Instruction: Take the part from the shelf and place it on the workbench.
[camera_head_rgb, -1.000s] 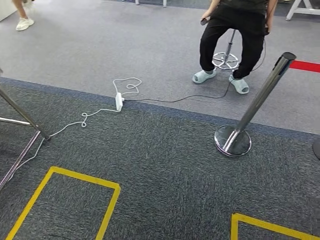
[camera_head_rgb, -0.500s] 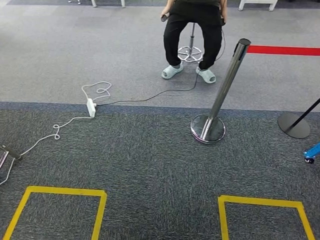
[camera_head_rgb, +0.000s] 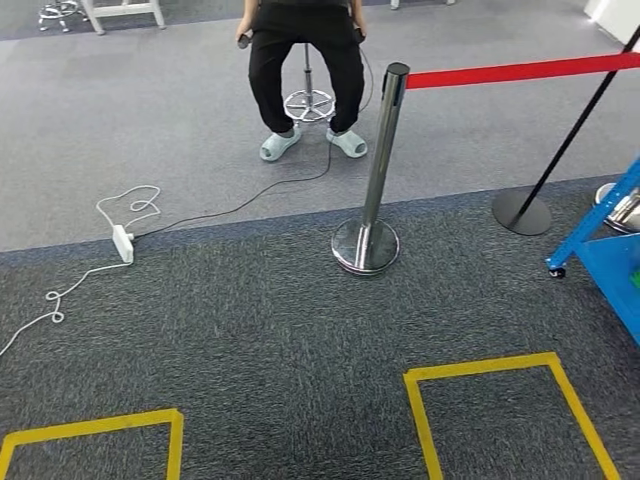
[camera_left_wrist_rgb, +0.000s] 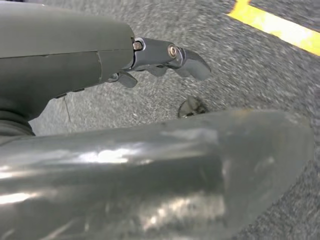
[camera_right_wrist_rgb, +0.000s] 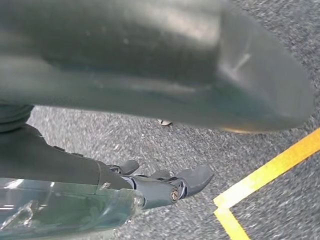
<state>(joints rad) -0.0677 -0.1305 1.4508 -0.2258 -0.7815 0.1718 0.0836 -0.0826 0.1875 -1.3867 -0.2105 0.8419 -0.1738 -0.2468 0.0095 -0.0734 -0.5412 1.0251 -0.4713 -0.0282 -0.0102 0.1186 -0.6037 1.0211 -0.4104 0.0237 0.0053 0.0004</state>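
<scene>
While the blue shelf (camera_head_rgb: 604, 255) shows just a corner at the right edge of the head view, cut off, only a sliver of something green can be made out on it. Both hands hang over dark carpet (camera_head_rgb: 287, 350), holding nothing: left hand (camera_left_wrist_rgb: 113, 65) and right hand (camera_right_wrist_rgb: 124, 185) with fingers loosely extended, apart.

Seated person (camera_head_rgb: 306, 50), chrome post (camera_head_rgb: 373, 180), red belt (camera_head_rgb: 521, 70)
</scene>
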